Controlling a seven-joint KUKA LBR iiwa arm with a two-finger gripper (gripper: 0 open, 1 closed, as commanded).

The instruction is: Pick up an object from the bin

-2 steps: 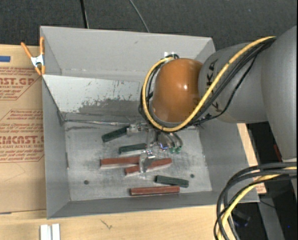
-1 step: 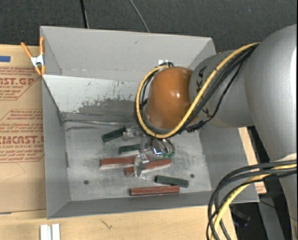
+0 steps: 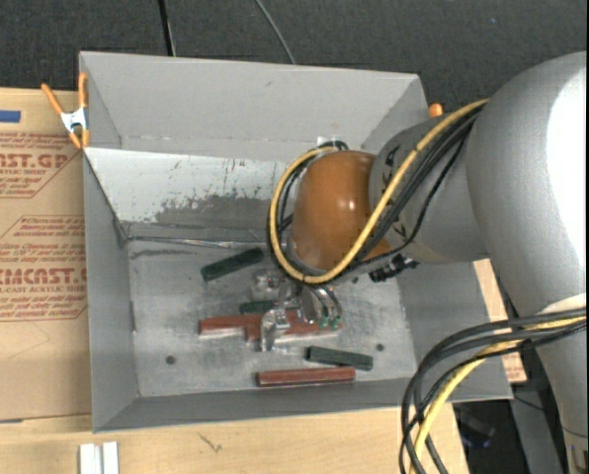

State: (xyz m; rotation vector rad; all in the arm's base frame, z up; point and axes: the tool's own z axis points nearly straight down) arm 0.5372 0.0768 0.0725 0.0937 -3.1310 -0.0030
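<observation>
Free: left floor of the bin [image 3: 161, 294] and its back slope.
Centre: dark green bar [image 3: 231, 263], red-brown bar [image 3: 223, 327].
Front: second red-brown bar [image 3: 304, 375], second green bar [image 3: 340, 357].
Right: orange cover [image 3: 332, 210] overhangs.

Light falls from above onto my bin [image 3: 225, 107]; its back wall reads bright, its floor dimmer. My orange cover [image 3: 336, 205] carries a soft highlight, my grey arm shell [image 3: 537, 156] glows pale. Under the cover the floor sits in shadow; behind the bin, darkness.
</observation>
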